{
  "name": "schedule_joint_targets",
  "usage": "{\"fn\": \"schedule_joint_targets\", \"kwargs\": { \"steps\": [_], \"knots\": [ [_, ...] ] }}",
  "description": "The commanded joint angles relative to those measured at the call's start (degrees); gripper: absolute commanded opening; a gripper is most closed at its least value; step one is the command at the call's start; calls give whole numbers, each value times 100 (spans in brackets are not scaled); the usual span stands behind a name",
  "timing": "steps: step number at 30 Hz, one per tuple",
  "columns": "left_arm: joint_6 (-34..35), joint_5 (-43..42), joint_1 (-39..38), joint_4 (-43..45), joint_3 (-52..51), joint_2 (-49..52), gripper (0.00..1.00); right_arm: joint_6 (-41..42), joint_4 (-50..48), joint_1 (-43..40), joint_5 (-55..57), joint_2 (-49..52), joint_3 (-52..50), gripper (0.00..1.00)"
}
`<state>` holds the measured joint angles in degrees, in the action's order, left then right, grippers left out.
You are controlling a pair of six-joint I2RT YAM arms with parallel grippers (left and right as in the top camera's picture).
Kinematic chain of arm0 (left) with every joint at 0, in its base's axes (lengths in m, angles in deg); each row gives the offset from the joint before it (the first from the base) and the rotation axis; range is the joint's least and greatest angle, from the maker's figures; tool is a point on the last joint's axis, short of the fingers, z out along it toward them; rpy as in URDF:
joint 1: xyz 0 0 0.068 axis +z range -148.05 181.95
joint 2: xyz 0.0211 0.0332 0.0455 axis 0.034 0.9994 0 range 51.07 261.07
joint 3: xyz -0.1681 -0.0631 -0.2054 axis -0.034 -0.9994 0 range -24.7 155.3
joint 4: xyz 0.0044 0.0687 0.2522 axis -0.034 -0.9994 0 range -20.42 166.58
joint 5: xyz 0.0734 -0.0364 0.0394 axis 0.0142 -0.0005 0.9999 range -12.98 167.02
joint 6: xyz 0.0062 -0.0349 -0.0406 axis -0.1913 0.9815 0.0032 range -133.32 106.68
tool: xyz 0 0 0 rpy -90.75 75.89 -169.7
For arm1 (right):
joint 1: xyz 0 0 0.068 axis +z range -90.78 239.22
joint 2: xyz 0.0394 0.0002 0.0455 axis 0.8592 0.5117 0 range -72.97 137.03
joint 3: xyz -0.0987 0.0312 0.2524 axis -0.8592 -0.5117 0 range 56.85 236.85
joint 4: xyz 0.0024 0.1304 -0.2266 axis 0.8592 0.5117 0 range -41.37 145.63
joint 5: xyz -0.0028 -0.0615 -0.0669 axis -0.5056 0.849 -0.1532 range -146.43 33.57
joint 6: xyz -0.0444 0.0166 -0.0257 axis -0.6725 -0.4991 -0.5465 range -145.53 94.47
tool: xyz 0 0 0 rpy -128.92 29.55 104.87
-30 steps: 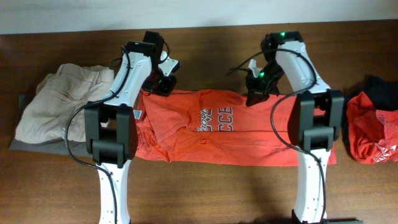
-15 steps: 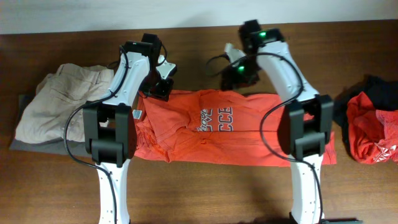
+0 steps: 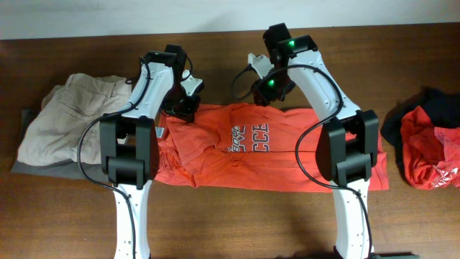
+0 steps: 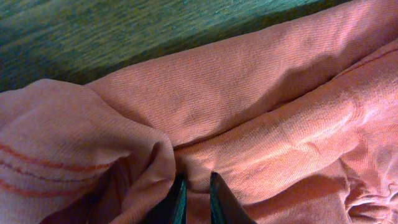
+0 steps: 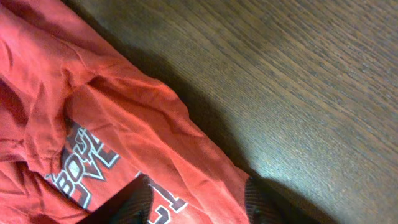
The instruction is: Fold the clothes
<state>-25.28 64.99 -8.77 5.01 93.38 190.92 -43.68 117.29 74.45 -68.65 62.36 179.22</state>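
**Item 1, T-shirt** [image 3: 287, 162]. Orange-red, lying crosswise in the middle of the table [image 3: 237, 223] as a long band. The print [image 3: 249, 139] faces up and the left half is creased. It lies as it did 1 s ago.

**Item 2, left gripper** [image 3: 188, 106]. At the T-shirt's far-left corner, barely moved in the last second. The fingers are slightly open, with a ridge of cloth loose between them.

**Item 3, right gripper** [image 3: 260, 90]. Changed. 1 s ago it sat on the far hem, right of the print. It has since swung left and now sits over the far hem above the print. The fingers are spread and hold nothing.

**Item 4, other stock.** Beige trousers [image 3: 65, 122] lie at the left end. A red shirt [image 3: 428, 155] and a black garment [image 3: 435, 104] lie bunched at the right end.

**Reading.** The right arm appears to be moving to a new hold nearer the middle while the left stays at its corner. With no firm grip on the cloth, no fold looks under way. With 2 garments bunched, the task looks early.

**View notes.**
- Overhead: the only view with both arms, the whole band and the end piles. The arm bodies hide both sets of fingers.
- Left wrist: the only view of the left gripper [image 4: 195, 199] slightly open at the cloth, with folds drawn in toward it.
- Right wrist: the only view of the right gripper [image 5: 196, 199] open over the hem. Part of the lettering [image 5: 81, 174] and bare wood beyond also show.
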Motion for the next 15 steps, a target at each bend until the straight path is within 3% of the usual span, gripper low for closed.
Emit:
{"fn": "schedule_joint_targets", "kwargs": {
  "steps": [1, 5, 10, 15],
  "knots": [
    [79, 52, 105, 26, 9, 256, 14, -509, -144, 2, -131, 107, -354, 61],
    [76, -81, 153, 15, 9, 256, 14, -529, -358, 2, -205, 107, -723, 58],
    [74, -79, 168, 17, 9, 256, 14, -540, -74, 20, -688, 105, -793, 27],
    [74, -79, 168, 46, 9, 256, 14, -426, 317, 74, -835, -66, -793, 17]
  ]
}}
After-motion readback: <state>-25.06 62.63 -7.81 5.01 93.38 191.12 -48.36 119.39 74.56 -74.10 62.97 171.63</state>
